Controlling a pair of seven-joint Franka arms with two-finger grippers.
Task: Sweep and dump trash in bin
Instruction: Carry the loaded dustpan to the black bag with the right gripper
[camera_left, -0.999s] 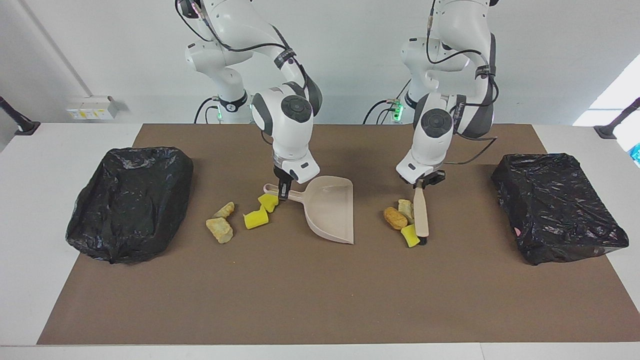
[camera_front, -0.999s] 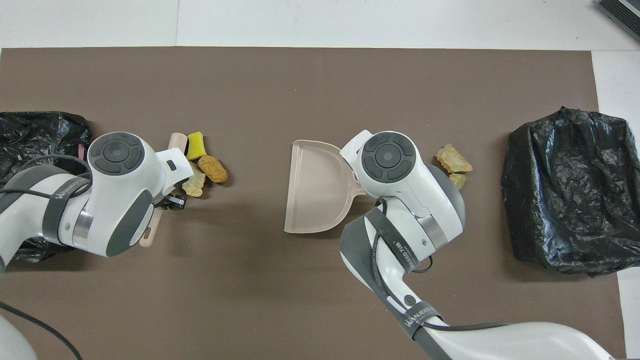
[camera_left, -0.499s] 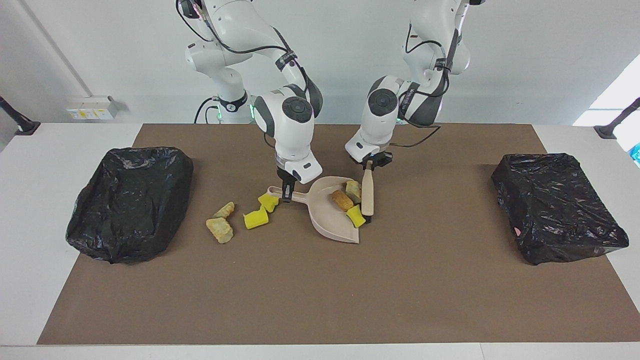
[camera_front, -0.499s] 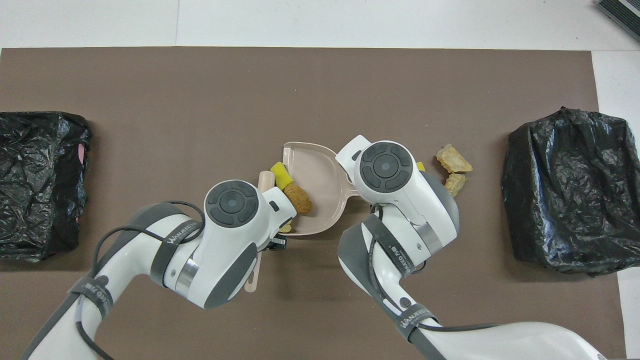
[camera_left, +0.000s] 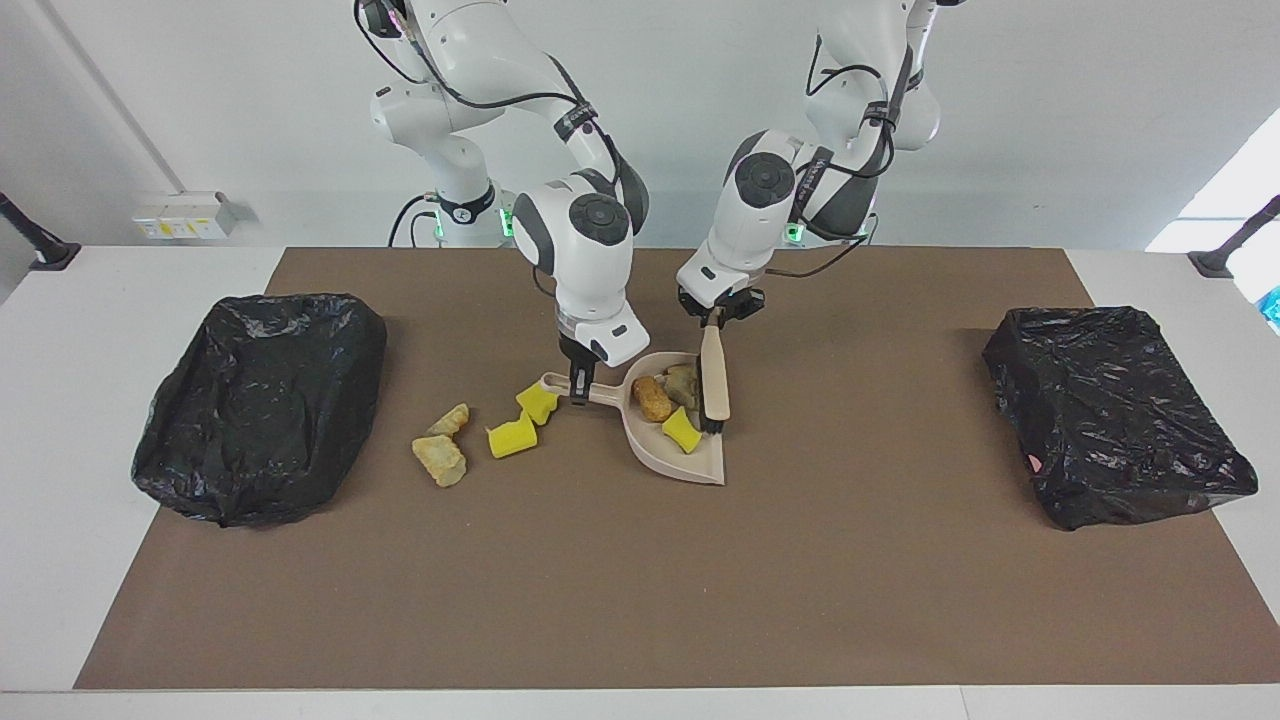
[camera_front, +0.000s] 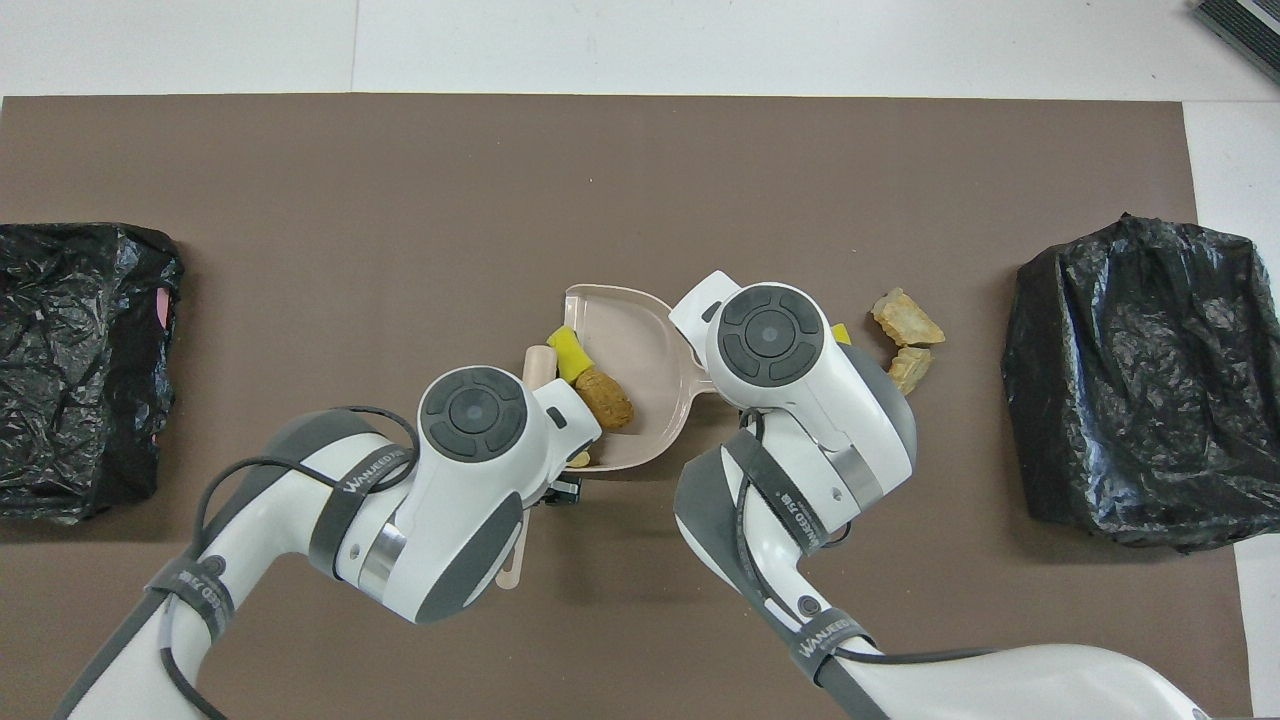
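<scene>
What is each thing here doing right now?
left gripper: shut on brush
brush: bristles in dustpan
right gripper: shut on dustpan handle
dustpan: on mat, holding three trash pieces
loose trash: four pieces on mat beside dustpan handle
two black bins: no trash visible

brush (camera_left: 714, 385) swept three trash pieces (camera_left: 654, 398) into dustpan (camera_left: 690, 463)

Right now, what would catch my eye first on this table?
Mid-table, two white arms work together: the right gripper holds a beige dustpan by its handle while the left gripper holds a brush against three scraps inside it. Four more scraps lie beside the pan, and a black-bagged bin sits at each end.
</scene>
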